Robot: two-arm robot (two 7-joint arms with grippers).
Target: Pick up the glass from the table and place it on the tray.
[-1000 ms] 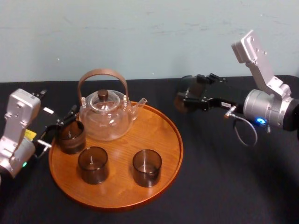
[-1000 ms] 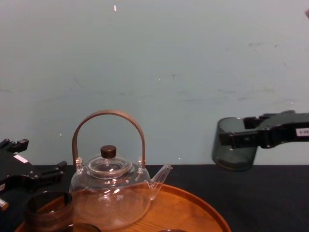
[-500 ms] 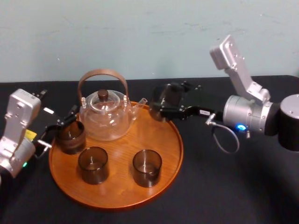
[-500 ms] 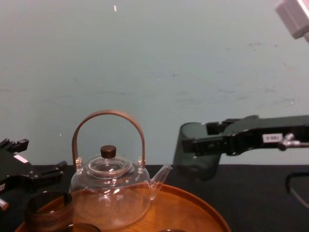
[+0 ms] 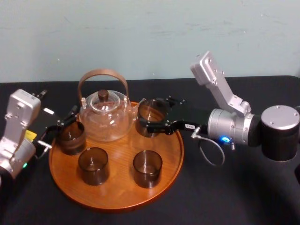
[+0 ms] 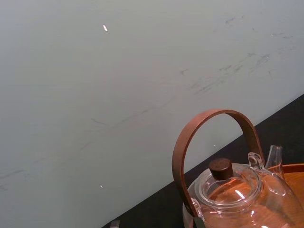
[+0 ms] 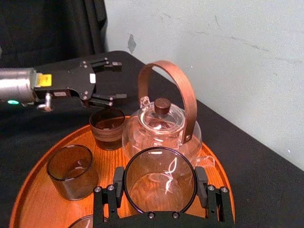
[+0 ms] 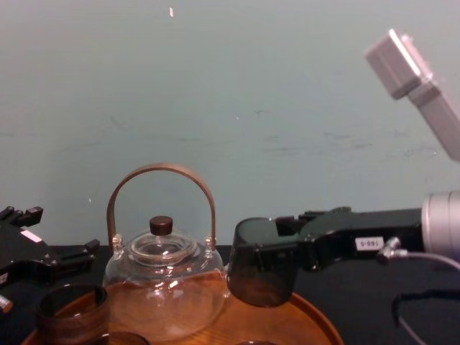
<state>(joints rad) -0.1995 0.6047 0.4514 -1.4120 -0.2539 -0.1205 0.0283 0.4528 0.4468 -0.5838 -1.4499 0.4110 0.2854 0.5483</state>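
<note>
My right gripper (image 5: 153,120) is spread wide around the smoky glass (image 5: 148,110) and holds it upright, low over the back right of the round wooden tray (image 5: 117,193), right beside the teapot's spout. In the right wrist view the glass (image 7: 159,176) sits between the two fingers (image 7: 118,183). From the chest the glass (image 8: 262,264) hangs close above the tray (image 8: 316,325); I cannot tell if it touches. My left gripper (image 7: 118,80) rests open at the tray's left edge, next to another glass (image 7: 107,127).
A glass teapot (image 5: 104,116) with a brown arched handle stands at the back of the tray. Three more smoky glasses stand on the tray at the left (image 5: 71,137), front left (image 5: 93,165) and front right (image 5: 147,168). The black table (image 5: 234,187) lies all around.
My right gripper has carried the glass leftward from over the bare table to the tray and brought it lower, beside the teapot. The left arm has not moved.
</note>
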